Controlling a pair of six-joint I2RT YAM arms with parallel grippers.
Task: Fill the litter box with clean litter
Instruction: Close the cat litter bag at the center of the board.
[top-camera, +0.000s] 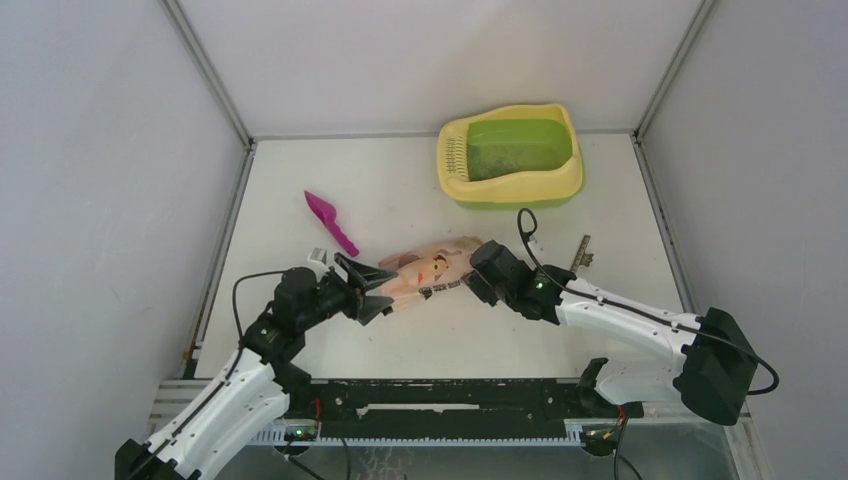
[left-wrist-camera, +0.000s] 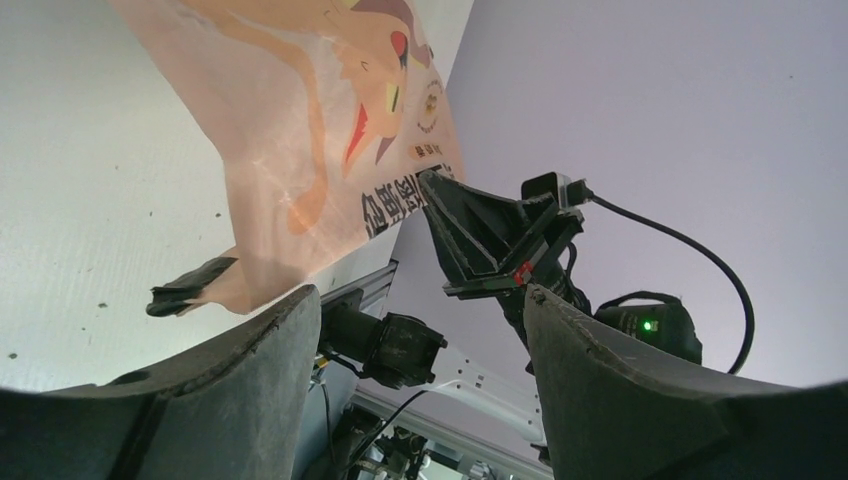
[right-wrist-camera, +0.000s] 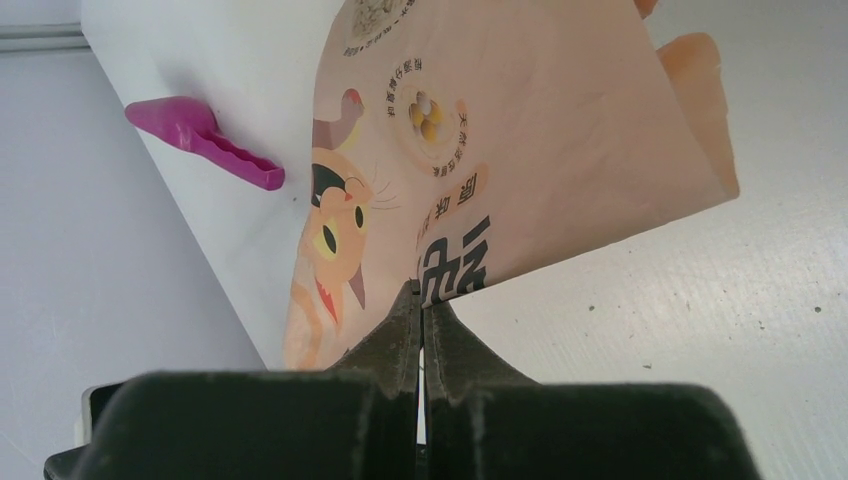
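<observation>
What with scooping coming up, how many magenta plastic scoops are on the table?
1. The magenta plastic scoop lies left of centre on the white table; none seems hidden.

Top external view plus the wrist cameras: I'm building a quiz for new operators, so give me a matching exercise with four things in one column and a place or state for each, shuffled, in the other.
Things
1. pale yellow plastic litter box with lime-green basin
2. magenta plastic scoop
3. left gripper
4. right gripper

Places or states
A. shut on the edge of the peach-pink printed bag
B. on the far side of the table, toward the right
C. open, nothing between its fingers
D. lying on the table, left of the bag

Pairs: 1-B, 2-D, 3-C, 4-A
</observation>
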